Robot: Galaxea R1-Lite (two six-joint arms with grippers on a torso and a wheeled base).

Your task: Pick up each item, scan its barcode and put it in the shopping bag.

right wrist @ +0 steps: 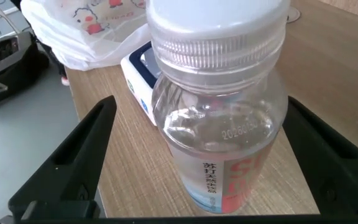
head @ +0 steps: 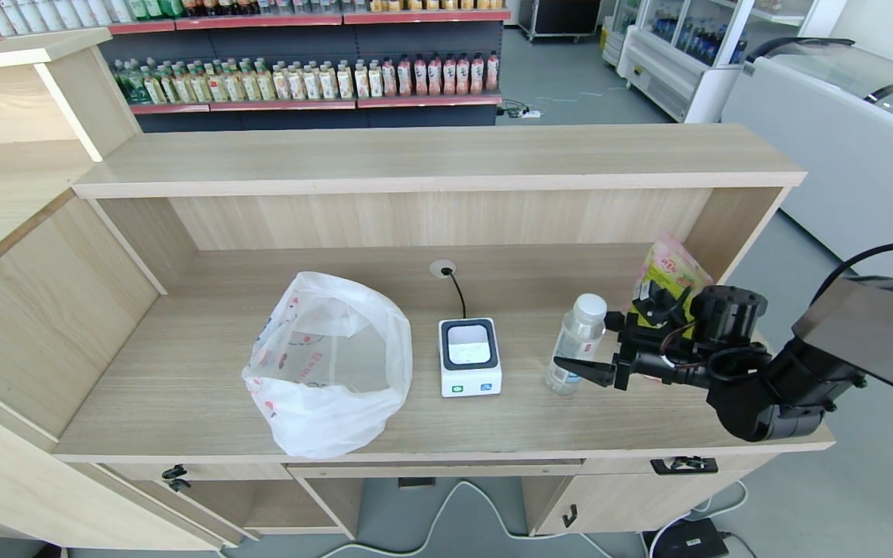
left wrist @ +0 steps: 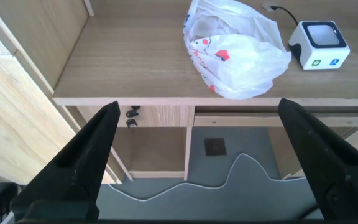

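A clear water bottle [head: 575, 343] with a white cap stands upright on the counter, right of the white barcode scanner [head: 470, 356]. My right gripper [head: 595, 345] is open with the bottle [right wrist: 219, 134] between its two fingers; I see no contact. A colourful snack pouch [head: 671, 271] leans in the back right corner behind that arm. The white plastic shopping bag [head: 330, 364] stands open left of the scanner. My left gripper [left wrist: 197, 168] hangs open and empty above and in front of the counter's front edge, facing the bag [left wrist: 241, 56] and scanner [left wrist: 319, 43].
The wooden counter [head: 183, 387] has a raised back ledge [head: 431, 159] and a side wall on the left. The scanner's black cable [head: 458, 294] runs to a hole at the back. Drawer handles [head: 683, 465] sit under the front edge.
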